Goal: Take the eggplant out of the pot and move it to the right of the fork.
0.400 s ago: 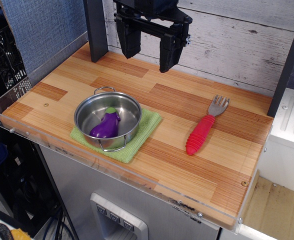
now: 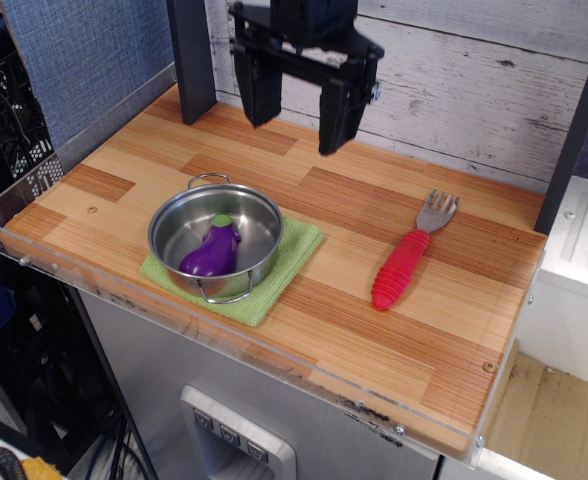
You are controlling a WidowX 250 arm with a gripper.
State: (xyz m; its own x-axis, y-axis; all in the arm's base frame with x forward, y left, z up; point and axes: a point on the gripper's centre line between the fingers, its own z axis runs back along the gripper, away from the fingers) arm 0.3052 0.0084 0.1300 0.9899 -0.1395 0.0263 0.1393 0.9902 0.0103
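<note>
The purple eggplant (image 2: pixel 213 250) with a green cap lies inside the shiny steel pot (image 2: pixel 261 217) at the table's front left. The fork (image 2: pixel 410 254) with a red ribbed handle and grey tines lies to the right, tines pointing to the back. My black gripper (image 2: pixel 296 132) hangs open and empty high above the back of the table, behind and above the pot, well apart from the eggplant.
The pot stands on a green cloth (image 2: pixel 296 254). A dark post (image 2: pixel 192 60) rises at the back left and another (image 2: pixel 580 120) at the right. A white plank wall runs behind. The wooden table (image 2: pixel 414 340) has a clear plastic rim at its front.
The gripper has lowered slightly. The eggplant, pot and fork have not moved.
</note>
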